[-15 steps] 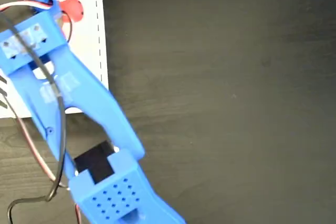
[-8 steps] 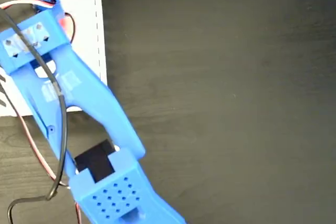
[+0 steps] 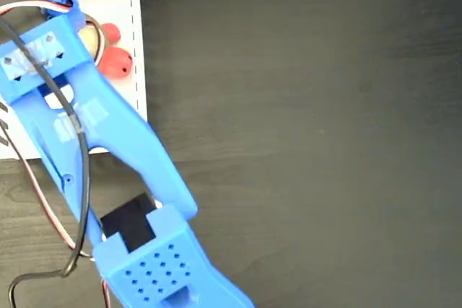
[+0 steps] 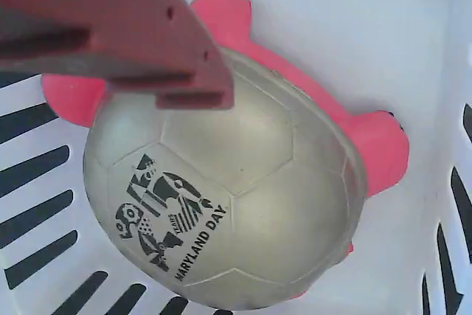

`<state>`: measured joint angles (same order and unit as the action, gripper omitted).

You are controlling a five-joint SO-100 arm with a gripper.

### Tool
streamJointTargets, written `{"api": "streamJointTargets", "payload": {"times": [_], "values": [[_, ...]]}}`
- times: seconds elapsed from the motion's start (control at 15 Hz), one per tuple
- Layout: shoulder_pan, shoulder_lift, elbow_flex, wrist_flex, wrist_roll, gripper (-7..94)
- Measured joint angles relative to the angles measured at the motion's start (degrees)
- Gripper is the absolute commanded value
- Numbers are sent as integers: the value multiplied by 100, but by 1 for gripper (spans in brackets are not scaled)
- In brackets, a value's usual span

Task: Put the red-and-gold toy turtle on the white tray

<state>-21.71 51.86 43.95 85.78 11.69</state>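
We see the red-and-gold toy turtle (image 4: 228, 204) lying on the white tray (image 4: 354, 27), its domed gold shell filling most of the wrist view. The shell carries a black printed emblem with the words "MARYLAND DAY", and red feet stick out at the upper left, at the top and at the right. Around it we see the tray's white floor and black slits along the left and right edges of that view.

Of the gripper (image 4: 147, 49) we can make out only one finger, a reddish-looking slab coming in from the upper left of the wrist view. Its tip lies over the top of the shell, at or just above the surface; we cannot tell whether it touches. The other finger is out of sight, so we cannot tell how wide the gripper stands or whether it grips the turtle.

In the fixed view the blue arm (image 3: 108, 142) runs from the bottom of the picture up to the top left corner, ending over the tray (image 3: 138, 48), which lies on the dark worktop (image 3: 310, 135). Just beside the arm's right edge two red parts of the turtle (image 3: 115, 64) and a sliver of its gold shell show on the tray near its right rim. The gripper itself is hidden under the arm in this view. A black cable (image 3: 81, 178) and red and white wires trail along the arm.
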Motion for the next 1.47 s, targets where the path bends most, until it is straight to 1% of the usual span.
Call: {"api": "streamJointTargets", "payload": {"times": [0.13, 0.2, 0.27, 0.33, 0.4, 0.67, 0.8, 0.87, 1.07, 1.2, 1.27, 1.47], "values": [[0, 0, 0, 0, -9, 65], [0, 0, 0, 0, -44, 61], [0, 0, 0, 0, -44, 39], [0, 0, 0, 0, -35, 10], [0, 0, 0, -9, 0, 0], [62, 308, 149, -237, -9, 0], [176, 993, 826, -536, -44, 0], [237, 1362, 1143, -817, -44, 0], [448, 3270, 2285, -1556, -185, 0], [782, 4764, 3445, -2013, -466, 0], [1055, 5678, 4315, -2408, -668, 0], [1784, 7893, 6979, -3287, -1055, 0]]}}
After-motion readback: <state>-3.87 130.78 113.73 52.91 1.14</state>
